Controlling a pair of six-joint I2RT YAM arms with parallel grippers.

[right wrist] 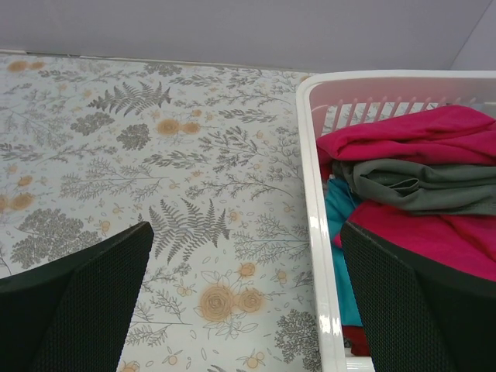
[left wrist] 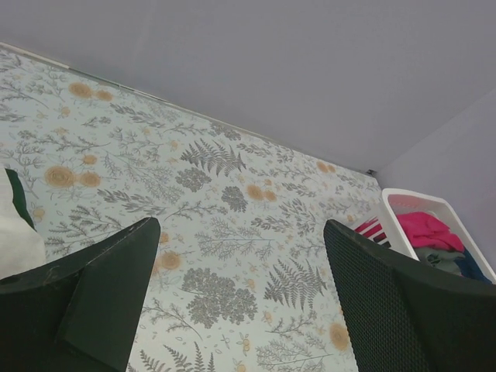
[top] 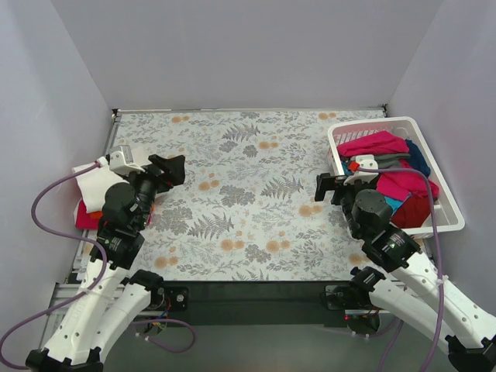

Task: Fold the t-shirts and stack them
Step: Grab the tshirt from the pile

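Top external gives us the left gripper (top: 177, 170) and right gripper (top: 321, 188) both jaws apart and empty above the floral table (top: 248, 221), loose t-shirts (top: 373, 145) heaped in the white basket (top: 372, 122) at right, a folded white t-shirt (top: 91, 186) at the left edge.

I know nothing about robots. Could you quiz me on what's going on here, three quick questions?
1. True or false: the right gripper holds a shirt.
2. Which colour tops the stack at the left edge of the table? A white, B teal, C navy.
3. Fill in: the grey shirt lies in the white ____.
Key: 1 false, its jaws stand open and empty. 2 A, the white shirt. 3 basket.
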